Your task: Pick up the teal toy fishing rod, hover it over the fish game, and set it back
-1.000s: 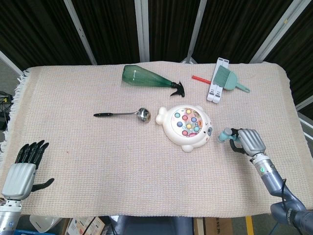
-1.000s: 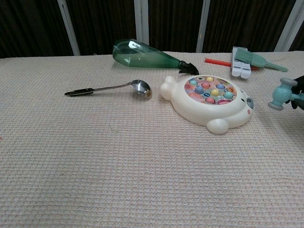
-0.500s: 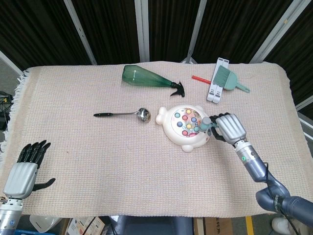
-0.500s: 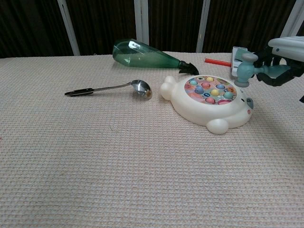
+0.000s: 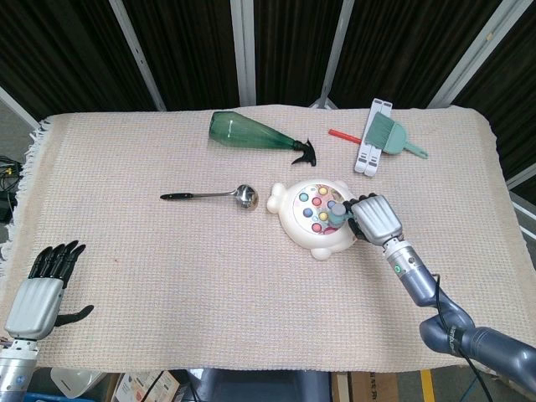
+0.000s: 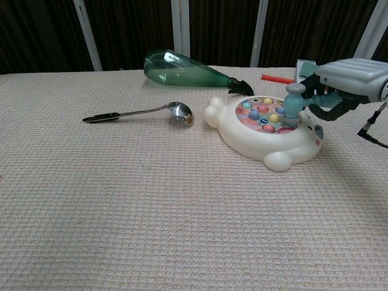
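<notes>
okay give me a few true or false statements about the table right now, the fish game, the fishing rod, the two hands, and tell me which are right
1. The right hand holds the teal toy fishing rod over the fish game. True.
2. The left hand is gripping the ladle. False: it holds nothing, near the table's front left edge, far from the ladle.
3. The green spray bottle stands upright. False: it lies on its side.
4. The ladle lies to the left of the fish game in the head view. True.
5. The fishing rod lies flat on the cloth beside the game. False: it is raised in the right hand, its end above the fish.
</notes>
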Controlling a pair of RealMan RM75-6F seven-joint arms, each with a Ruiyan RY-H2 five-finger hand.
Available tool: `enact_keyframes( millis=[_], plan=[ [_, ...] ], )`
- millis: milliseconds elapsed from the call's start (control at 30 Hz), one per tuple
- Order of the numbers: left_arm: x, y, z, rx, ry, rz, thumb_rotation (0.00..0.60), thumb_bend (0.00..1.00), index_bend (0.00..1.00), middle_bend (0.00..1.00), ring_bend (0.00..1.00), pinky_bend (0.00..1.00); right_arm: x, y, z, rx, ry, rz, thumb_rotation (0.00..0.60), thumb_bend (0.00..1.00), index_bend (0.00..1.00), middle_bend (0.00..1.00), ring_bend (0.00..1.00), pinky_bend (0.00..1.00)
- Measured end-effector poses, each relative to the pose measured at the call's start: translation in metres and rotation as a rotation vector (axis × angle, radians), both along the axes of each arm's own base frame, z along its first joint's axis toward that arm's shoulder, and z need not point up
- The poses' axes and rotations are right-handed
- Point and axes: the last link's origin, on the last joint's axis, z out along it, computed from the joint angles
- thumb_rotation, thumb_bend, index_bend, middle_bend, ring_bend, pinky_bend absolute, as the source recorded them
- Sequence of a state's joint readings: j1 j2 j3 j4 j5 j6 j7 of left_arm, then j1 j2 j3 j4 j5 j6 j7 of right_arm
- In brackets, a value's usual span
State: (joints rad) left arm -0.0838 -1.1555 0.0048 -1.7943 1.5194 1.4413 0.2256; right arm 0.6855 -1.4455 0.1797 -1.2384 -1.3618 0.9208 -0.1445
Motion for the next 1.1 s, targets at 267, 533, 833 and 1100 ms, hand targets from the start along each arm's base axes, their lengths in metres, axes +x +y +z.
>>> enact_keyframes(
  millis=[267,533,833,1100],
  plan=[
    [0.000,0.000,-0.001,-0.001,-0.001,-0.002,0.600,0.11,0.00,0.00,0.00,0.00,-0.001,0.001,-0.001,0.003,0.017,0.002,0.600,1.00,1.00,0.80,0.72,0.67],
    [-0.001,-0.001,0.001,0.007,-0.007,-0.004,0.600,0.11,0.00,0.00,0.00,0.00,0.013,0.002,0.009,-0.015,-0.005,0.036,0.600,1.00,1.00,0.80,0.72,0.67],
    [-0.003,0.000,0.000,0.002,-0.008,0.000,0.600,0.11,0.00,0.00,0.00,0.00,0.029,-0.006,0.003,0.005,0.030,0.048,0.600,1.00,1.00,0.80,0.72,0.67],
    [-0.004,0.001,-0.001,-0.004,-0.006,0.008,0.600,0.11,0.00,0.00,0.00,0.00,0.032,-0.012,-0.011,0.021,0.063,0.036,0.600,1.00,1.00,0.80,0.72,0.67]
  ],
)
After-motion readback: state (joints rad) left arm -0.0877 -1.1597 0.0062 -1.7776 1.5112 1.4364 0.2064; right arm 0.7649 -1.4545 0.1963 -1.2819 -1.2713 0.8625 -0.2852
